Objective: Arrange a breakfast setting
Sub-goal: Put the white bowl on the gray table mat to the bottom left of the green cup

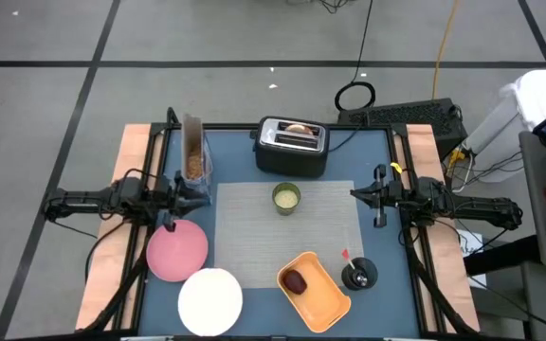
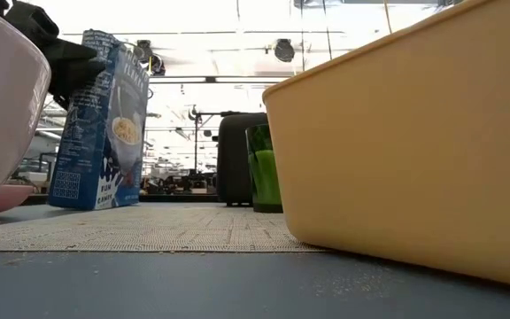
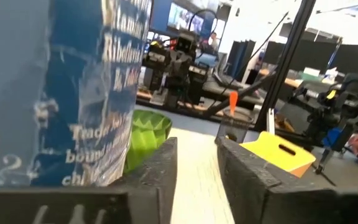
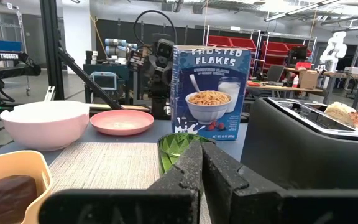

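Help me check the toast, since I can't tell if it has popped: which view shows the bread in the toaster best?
The right wrist view: the bread piece sticks up from the toaster slot. The high view shows only its small top; the low view shows just the toaster's dark side; the left wrist view shows neither.

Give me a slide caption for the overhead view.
Green cup on grey placemat; plate, bowl beside it; both arms at the sides.

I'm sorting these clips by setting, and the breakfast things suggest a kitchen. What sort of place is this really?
Probably a robotics lab or workshop, not a kitchen. Behind the cereal box stand other robot arms on benches, red storage bins line shelving, and cables trail over a taped floor.
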